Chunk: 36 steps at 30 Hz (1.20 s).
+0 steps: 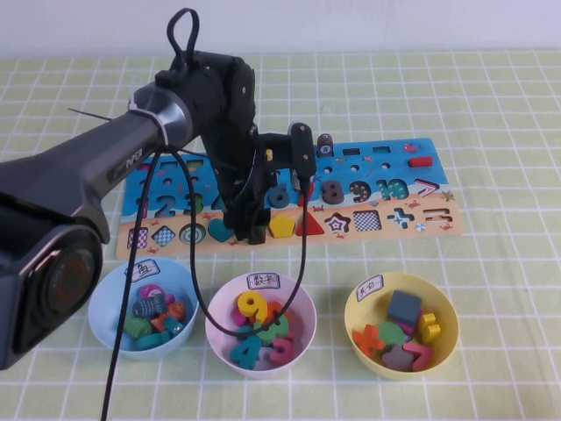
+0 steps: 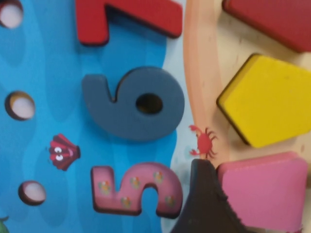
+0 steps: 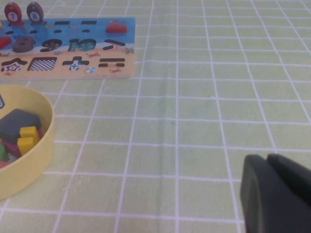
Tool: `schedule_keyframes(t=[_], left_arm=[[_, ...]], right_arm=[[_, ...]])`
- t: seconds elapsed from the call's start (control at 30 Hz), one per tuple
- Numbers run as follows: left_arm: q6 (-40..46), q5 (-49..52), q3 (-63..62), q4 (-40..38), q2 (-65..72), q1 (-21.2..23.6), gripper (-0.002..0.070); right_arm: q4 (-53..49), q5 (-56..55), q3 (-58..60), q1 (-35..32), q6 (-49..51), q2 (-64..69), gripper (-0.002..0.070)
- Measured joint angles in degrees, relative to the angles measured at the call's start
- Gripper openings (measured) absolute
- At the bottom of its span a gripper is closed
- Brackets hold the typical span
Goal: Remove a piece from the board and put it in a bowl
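Left arm [image 1: 79, 189] fills the near-left of the high view, reaching forward over the green checked tablecloth [image 1: 508, 114] to the puzzle board [image 1: 438, 224]. Left gripper [image 1: 248, 230] points down at the board's tan lower strip, between the teal heart [image 1: 219, 231] and the yellow pentagon [image 1: 281, 226]. Jaws stand wide, nothing held. In the left wrist view one dark fingertip [image 2: 206, 204] sits right at the edge of the pink square piece [image 2: 265, 191], which lies in its slot just beside the pentagon; contact cannot be confirmed. Grey 6 [image 2: 133, 104] and pink 5 [image 2: 133, 189] lie on the blue part next to it.

Three bowls in a row in front of the board: light blue bowl [image 1: 103, 294] left, pink bowl [image 1: 302, 303] middle, pale yellow bowl [image 1: 443, 307] right, each with pieces inside and a small handwritten label on the rim.

Right gripper [image 3: 277, 196] hangs raised over bare cloth near the yellow bowl, well apart from the board; closed.
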Motion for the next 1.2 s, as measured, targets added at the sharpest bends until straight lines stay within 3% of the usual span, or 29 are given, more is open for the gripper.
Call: schedule_keyframes(t=[1.2], left_arm=[[-0.7, 0.6, 0.0, 1.1, 0.7, 0.0, 0.04]], right_arm=[[0.0, 0.0, 0.0, 0.0, 0.0, 0.0, -0.0017]])
